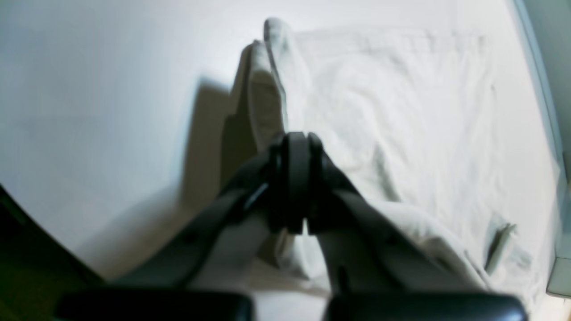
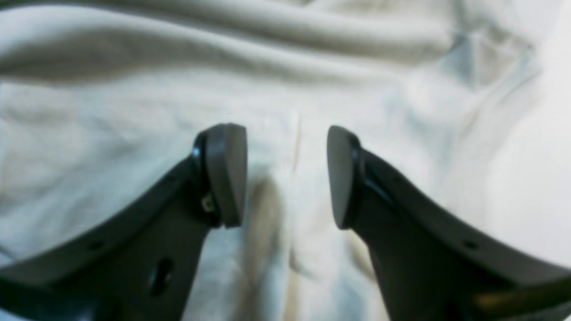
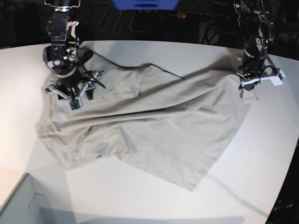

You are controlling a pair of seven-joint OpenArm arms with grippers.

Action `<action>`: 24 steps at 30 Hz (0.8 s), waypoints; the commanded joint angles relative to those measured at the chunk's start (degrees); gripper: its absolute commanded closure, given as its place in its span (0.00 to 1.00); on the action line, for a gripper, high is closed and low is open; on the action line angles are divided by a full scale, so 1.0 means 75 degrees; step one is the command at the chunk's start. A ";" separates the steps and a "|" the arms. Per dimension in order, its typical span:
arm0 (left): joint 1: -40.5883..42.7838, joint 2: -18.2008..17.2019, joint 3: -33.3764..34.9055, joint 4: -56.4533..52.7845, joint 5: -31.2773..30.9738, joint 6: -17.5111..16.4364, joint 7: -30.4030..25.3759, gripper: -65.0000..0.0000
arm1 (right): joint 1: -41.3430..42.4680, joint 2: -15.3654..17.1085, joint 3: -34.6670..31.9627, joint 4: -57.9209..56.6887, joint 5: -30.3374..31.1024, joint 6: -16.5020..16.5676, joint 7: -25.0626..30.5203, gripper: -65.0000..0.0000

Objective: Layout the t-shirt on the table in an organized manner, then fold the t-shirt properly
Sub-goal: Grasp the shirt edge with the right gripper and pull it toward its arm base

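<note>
The t-shirt (image 3: 149, 121) lies spread and rumpled across the middle of the white surface (image 3: 261, 154), its long axis running from the upper right of the base view to the lower left. The left hand (image 1: 296, 178), at upper right, is clamped on a raised fold of its edge. The right hand (image 2: 285, 176), at upper left, hangs over the cloth with fingers apart, holding nothing.

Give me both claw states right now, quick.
Left claw: shut on a fold of the t-shirt, lifting it off the table.
Right claw: open, over the t-shirt, gripping nothing.
</note>
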 commanded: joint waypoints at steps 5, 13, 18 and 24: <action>-0.0018 -0.0051 -0.0039 0.0126 -0.0039 -0.0039 -0.0151 1.00 | 0.0520 0.0191 -0.0001 -0.0668 0.0074 0.0104 0.0218 0.54; -0.0030 -0.0051 -0.0039 0.0126 -0.0039 -0.0039 -0.0151 1.00 | 0.0789 0.0261 0.0022 -0.1149 0.0074 0.0116 0.0230 0.55; -0.0054 -0.0051 -0.0039 0.0126 -0.0039 -0.0039 -0.0151 1.00 | 0.0707 0.0343 -0.0001 -0.1102 0.0074 0.0479 0.0277 0.67; -0.0065 -0.0051 0.0007 0.0126 -0.0039 -0.0039 -0.0151 1.00 | 0.0707 0.0367 0.0034 -0.1090 0.0074 0.0725 0.0253 1.00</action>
